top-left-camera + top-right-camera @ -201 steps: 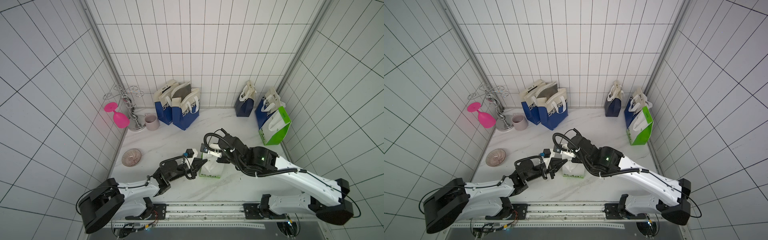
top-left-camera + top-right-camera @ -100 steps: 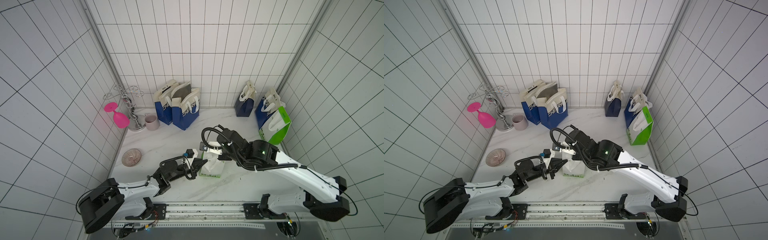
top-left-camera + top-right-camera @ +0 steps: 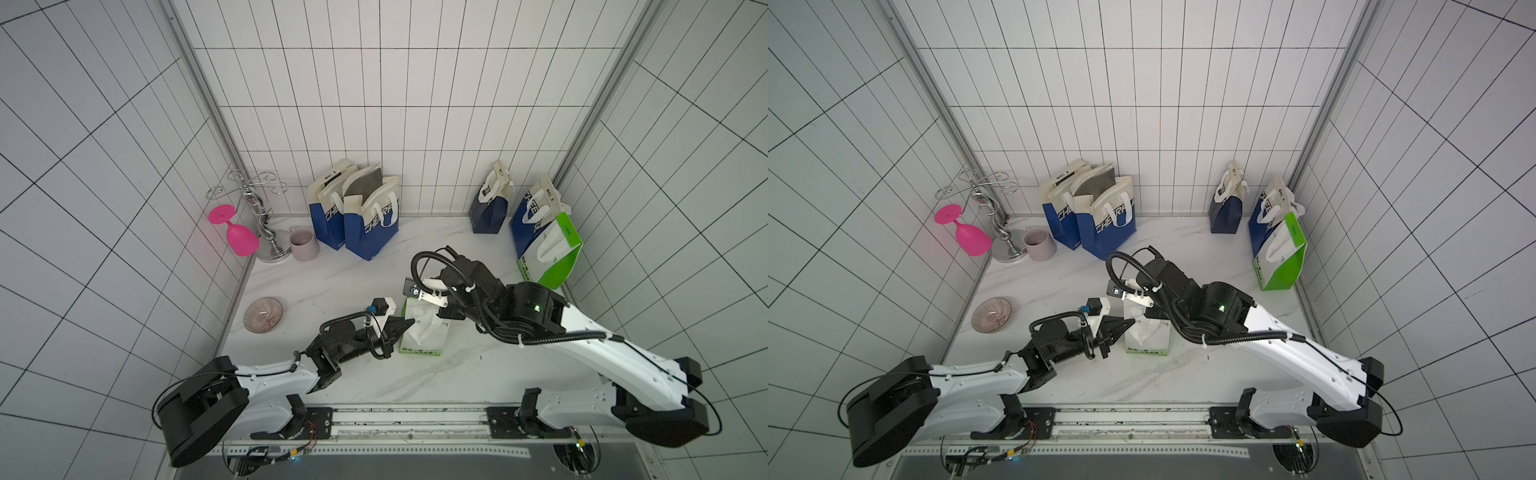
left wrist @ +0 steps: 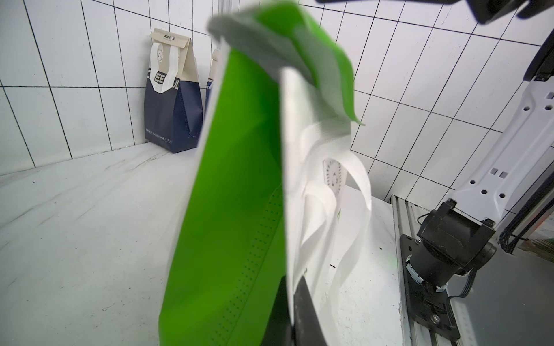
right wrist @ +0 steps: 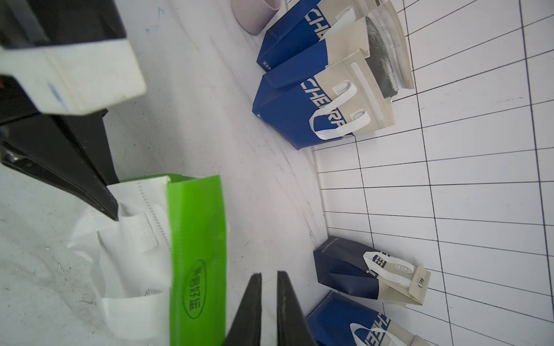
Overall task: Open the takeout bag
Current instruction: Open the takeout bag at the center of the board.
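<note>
We see the takeout bag (image 3: 423, 334) standing upright on the table (image 3: 374, 382), with a gripper at either side of it. Our left gripper (image 4: 292, 283) is clamped shut on the bag's white side panel. In the left wrist view the panel's edge runs down between the two dark fingers. The green face of the bag lies on one side of the jaws and the loose white handles (image 4: 358, 179) hang on the other. In the right wrist view the tip of that gripper meets the white panel close under the bag's top.

Our right gripper (image 5: 268, 274) has its jaws parted by only a narrow slit. Bare tabletop shows through the gap and nothing lies between the fingers. The bag's green top strip (image 5: 196, 239), with its printed oval mark, lies just beside these jaws on their outer side. The fingertips look clear of it, though lower down a finger overlaps the strip's edge and we cannot tell whether they touch. In both top views the wrist hides these jaws above the bag.
</note>
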Robot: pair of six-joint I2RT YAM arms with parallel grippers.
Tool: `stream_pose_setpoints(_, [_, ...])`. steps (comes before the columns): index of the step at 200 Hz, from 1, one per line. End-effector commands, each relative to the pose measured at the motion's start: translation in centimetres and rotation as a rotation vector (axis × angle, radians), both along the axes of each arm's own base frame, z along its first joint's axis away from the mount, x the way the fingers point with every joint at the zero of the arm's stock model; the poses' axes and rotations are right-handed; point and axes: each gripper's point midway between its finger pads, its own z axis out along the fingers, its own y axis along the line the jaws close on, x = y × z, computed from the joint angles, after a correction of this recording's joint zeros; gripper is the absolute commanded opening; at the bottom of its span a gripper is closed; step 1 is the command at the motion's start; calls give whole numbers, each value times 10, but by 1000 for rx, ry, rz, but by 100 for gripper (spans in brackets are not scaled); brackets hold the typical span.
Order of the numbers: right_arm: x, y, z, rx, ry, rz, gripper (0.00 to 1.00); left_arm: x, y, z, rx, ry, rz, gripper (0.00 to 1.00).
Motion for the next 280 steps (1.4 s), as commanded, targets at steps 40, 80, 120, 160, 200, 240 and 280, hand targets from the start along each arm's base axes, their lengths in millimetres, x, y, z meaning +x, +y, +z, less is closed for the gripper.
stream_pose_setpoints(40, [-15,-10,-42,17,89,-37,17,0,-5,3,4,-11,-10,0])
stream_pose_setpoints(80, [-41,-9,-33,130,59,93,35,0,-4,4,5,-13,-8,0])
stream_pose_setpoints(120, [-54,-10,-30,157,7,161,42,0,-5,3,8,-10,-9,0])
stream_pose_setpoints(160, [-55,3,-47,65,-83,201,43,0,-5,2,9,-9,-11,0])
stream_pose_setpoints(200, [-41,8,-50,4,-185,151,43,0,-5,2,11,-9,-10,0])
stream_pose_setpoints(240, [-36,6,-59,-62,-213,126,43,0,-5,2,10,-8,-10,0])
stream_pose_setpoints(280, [-35,5,-70,-106,-215,125,42,0,-5,2,10,-8,-11,0])
